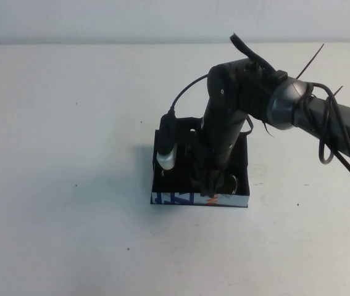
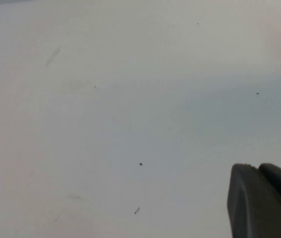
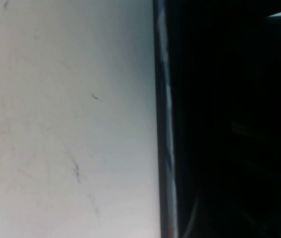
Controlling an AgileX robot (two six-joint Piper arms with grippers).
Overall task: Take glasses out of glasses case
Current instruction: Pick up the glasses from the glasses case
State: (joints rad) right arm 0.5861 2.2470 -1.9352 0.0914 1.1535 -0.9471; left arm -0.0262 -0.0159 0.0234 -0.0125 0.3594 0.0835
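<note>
The glasses case (image 1: 162, 198), a black box with a white front strip printed in blue and orange, sits open at the table's middle. My right gripper (image 1: 210, 185) reaches straight down inside it, near the front wall. The arm hides most of the glasses; only a thin curved pale rim (image 1: 234, 181) shows beside the gripper. In the right wrist view I see the case's wall edge (image 3: 163, 124) and its dark interior, with nothing distinct inside. My left gripper (image 2: 258, 167) is out of the high view; it hangs shut and empty over bare table.
The white table (image 1: 70, 185) lies open all round the case. The right arm's wrist camera (image 1: 166, 148) with its cable hangs over the case's left side. Small dark specks (image 2: 140, 163) mark the table.
</note>
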